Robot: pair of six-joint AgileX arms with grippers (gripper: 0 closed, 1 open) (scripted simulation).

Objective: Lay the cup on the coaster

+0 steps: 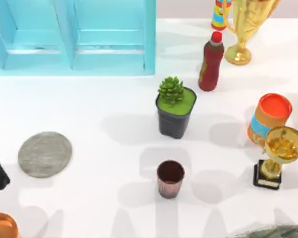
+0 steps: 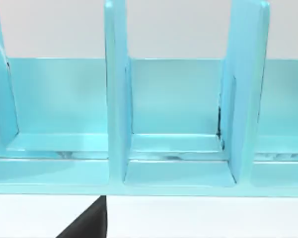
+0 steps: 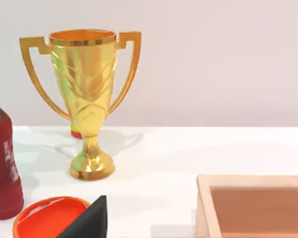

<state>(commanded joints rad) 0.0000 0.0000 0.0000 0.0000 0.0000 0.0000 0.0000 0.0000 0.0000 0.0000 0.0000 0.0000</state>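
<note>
standing upright, cup point(image 1: 170, 178) mid-table, coaster point(image 1: 44, 154) well left; pincer positions and states: cannot tell.

Gold trophy point(image 3: 88, 99) w/ 2 handles stands on white table point(image 3: 188, 153); red bottle point(image 3: 2, 168) & orange lid point(image 3: 49, 218) nearby, tan box point(image 3: 253, 206) apart.

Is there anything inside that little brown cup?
From above, the cup stands upright and open, and its dark inside looks empty. The very bottom is shadowed, so something small there could be missed. The coaster lies apart, at the left.
</note>
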